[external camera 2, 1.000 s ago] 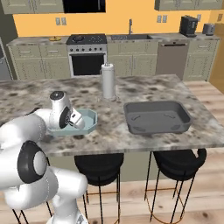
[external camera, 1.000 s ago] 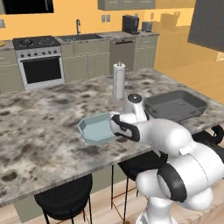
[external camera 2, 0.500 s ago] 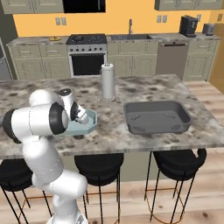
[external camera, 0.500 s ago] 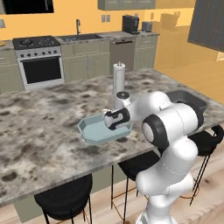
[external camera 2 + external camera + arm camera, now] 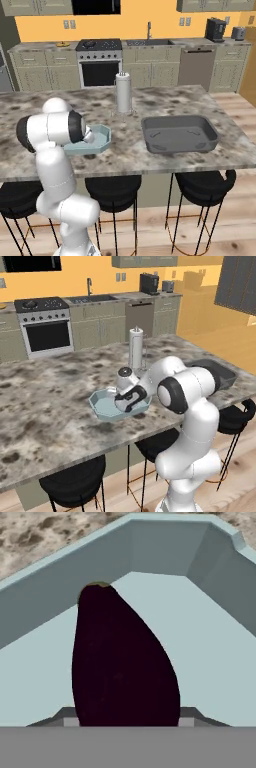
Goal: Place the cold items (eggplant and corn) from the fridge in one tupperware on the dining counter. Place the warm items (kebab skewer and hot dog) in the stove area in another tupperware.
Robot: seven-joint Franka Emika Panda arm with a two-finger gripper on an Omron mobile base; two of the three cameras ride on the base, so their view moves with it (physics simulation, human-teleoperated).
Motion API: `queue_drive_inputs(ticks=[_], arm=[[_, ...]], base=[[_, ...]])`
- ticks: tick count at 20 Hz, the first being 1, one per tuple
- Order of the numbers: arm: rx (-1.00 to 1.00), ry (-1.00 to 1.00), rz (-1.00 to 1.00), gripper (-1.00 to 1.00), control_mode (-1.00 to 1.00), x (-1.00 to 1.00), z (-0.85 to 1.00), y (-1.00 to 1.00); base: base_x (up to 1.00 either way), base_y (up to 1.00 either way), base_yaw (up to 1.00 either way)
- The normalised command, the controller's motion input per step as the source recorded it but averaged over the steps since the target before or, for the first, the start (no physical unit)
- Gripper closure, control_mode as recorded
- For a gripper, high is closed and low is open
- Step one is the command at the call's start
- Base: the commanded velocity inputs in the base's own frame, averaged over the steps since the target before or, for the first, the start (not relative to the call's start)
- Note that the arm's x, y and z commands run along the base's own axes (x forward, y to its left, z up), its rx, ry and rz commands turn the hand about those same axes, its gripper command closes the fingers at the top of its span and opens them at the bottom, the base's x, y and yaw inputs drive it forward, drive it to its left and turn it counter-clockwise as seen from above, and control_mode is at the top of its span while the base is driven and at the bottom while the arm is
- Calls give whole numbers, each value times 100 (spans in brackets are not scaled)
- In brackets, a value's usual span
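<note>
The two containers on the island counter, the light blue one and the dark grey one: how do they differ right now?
The light blue tub is small with angled corners; the dark grey tray is larger and rectangular. The tub holds the eggplant; the tray looks empty. The gripper sits at the tub, while the tray stands apart, past the paper towel roll. Both are open-topped and rest on the counter.

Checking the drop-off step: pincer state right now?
Pincer: shut on the eggplant, held low inside the tupperware.
</note>
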Motion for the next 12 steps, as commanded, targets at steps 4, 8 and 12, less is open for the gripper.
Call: queue_drive_inputs(ticks=[4, 8, 12], arm=[[3, -13, 0, -100, -100, 4, -8, -4], [19, -11, 0, -100, -100, 0, 0, -42], [18, 0, 4, -100, -100, 0, 7, -18]], base=[[0, 0, 0], [0, 0, 0], [0, 0, 0]])
